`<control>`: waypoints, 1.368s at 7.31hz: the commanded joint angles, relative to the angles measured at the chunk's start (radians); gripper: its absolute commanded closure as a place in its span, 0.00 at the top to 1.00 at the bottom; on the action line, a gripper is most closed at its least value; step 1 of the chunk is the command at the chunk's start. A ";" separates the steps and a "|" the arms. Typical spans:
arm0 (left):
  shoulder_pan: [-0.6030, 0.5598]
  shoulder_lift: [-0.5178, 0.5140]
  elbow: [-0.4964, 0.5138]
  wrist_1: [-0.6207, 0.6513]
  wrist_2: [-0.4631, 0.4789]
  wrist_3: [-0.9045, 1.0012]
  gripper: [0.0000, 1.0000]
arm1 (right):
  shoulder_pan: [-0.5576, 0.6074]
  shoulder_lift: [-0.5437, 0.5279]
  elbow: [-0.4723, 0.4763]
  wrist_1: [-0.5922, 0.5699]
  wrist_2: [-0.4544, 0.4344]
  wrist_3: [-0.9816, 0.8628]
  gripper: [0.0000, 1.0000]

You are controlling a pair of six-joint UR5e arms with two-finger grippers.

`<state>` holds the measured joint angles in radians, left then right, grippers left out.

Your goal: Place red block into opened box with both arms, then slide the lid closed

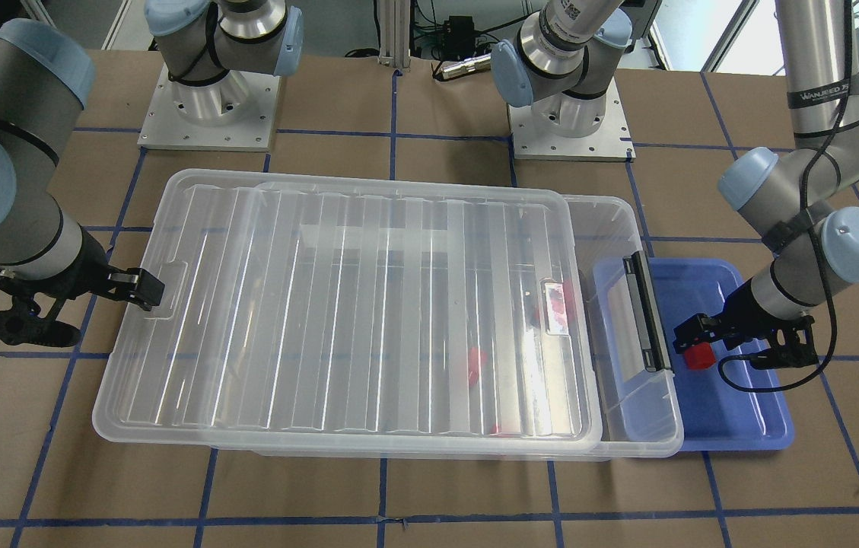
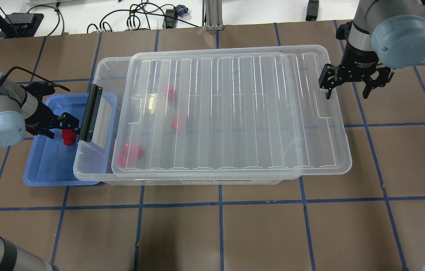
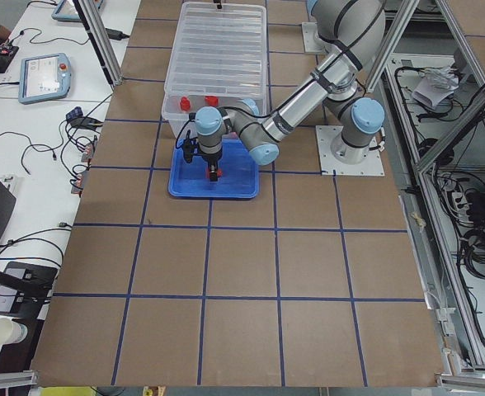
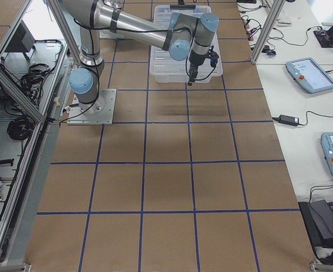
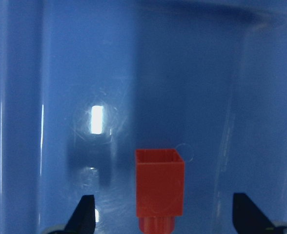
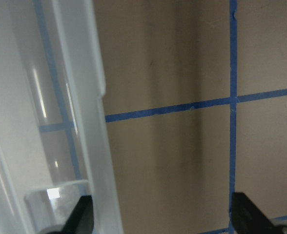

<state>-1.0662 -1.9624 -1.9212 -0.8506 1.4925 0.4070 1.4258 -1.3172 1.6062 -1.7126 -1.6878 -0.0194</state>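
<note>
A red block (image 5: 159, 183) lies on the floor of a blue tray (image 2: 46, 165), between the wide-apart fingers of my open left gripper (image 2: 61, 126), which do not touch it. The block (image 1: 699, 356) shows just under that gripper (image 1: 691, 339) in the front-facing view. The clear box (image 2: 101, 71) stands beside the tray, its black bar (image 2: 90, 113) at the tray end. Its ribbed lid (image 2: 235, 113) is slid toward my right arm, leaving a gap at the bar end. My right gripper (image 2: 346, 92) is open at the lid's far short end, one finger (image 6: 82, 214) beside the rim.
Several red blocks (image 2: 178, 122) lie inside the box under the lid. The blue tray is tucked partly under the box's bar end. Brown table with a blue tape grid (image 2: 220, 226) surrounds everything. The arm bases (image 1: 208, 106) stand behind the box.
</note>
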 commanded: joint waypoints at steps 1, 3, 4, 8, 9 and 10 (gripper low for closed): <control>-0.001 -0.021 0.002 0.048 0.000 0.012 0.45 | -0.040 -0.004 0.001 0.002 -0.001 -0.060 1.00; -0.003 -0.017 0.014 0.045 0.008 0.007 0.10 | -0.083 -0.004 0.001 0.002 -0.003 -0.128 1.00; -0.020 0.011 0.027 0.000 0.005 -0.002 0.06 | -0.108 -0.004 0.001 0.002 -0.003 -0.158 1.00; -0.044 0.131 0.279 -0.438 -0.003 -0.011 0.00 | -0.142 -0.004 0.000 -0.004 -0.035 -0.238 1.00; -0.105 0.173 0.331 -0.499 0.009 -0.040 0.00 | -0.143 -0.004 0.000 -0.005 -0.035 -0.266 1.00; -0.166 0.219 0.358 -0.551 0.003 -0.172 0.00 | -0.145 -0.005 -0.002 -0.006 -0.035 -0.267 1.00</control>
<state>-1.1626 -1.7982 -1.6157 -1.3178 1.4968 0.3459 1.2833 -1.3213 1.6057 -1.7173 -1.7220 -0.2752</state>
